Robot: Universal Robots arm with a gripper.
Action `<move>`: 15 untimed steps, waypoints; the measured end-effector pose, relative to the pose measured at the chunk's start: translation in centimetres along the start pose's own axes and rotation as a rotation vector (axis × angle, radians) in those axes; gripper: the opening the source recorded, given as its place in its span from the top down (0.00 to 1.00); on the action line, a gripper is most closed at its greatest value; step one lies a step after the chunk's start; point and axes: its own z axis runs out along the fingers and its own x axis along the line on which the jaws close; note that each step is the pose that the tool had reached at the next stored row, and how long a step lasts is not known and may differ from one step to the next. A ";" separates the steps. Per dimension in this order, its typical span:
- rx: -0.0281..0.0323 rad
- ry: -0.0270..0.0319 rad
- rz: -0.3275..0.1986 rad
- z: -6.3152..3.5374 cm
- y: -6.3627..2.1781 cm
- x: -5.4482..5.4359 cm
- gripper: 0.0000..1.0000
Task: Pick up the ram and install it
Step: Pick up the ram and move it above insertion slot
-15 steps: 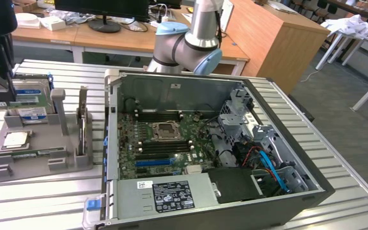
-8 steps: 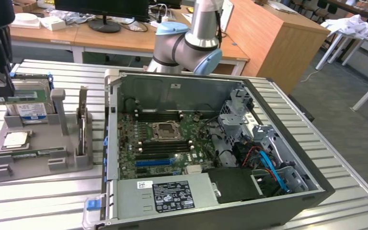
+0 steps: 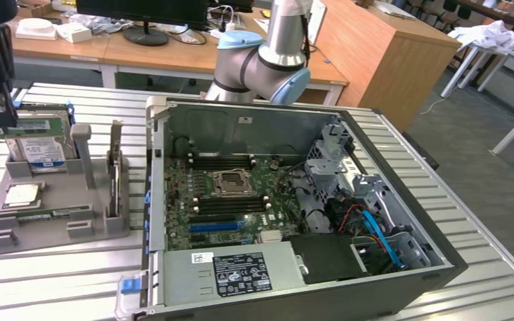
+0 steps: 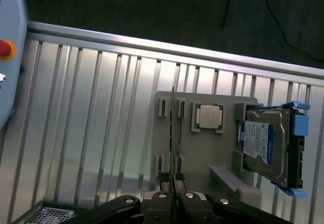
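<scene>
Green circuit-board ram [image 3: 29, 127], a long thin stick, is pinched between the nearly closed fingers of the black gripper [image 3: 3, 119] and held clear above the grey moulded fixture tray [image 3: 51, 234] at the exterior view's left. On the tray lie a silver hard drive with blue-white label [image 3: 43, 152] and, nearer, a square silver processor chip [image 3: 22, 194]. An open black computer case [image 3: 239, 124] lies to the exterior view's right of the tray.
</scene>
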 end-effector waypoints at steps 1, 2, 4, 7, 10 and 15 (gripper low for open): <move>0.0000 0.0001 0.000 -0.14 0.01 0.0 0.88; 0.0000 0.0000 0.000 -0.28 0.01 0.0 0.88; -0.0001 0.0001 0.000 -0.58 0.02 0.0 0.88; 0.0000 0.0001 0.000 -1.04 0.05 0.0 0.88; 0.0000 0.0001 0.000 -1.49 0.07 -0.1 0.88; -0.0002 0.0000 0.000 -1.70 0.05 -0.1 0.88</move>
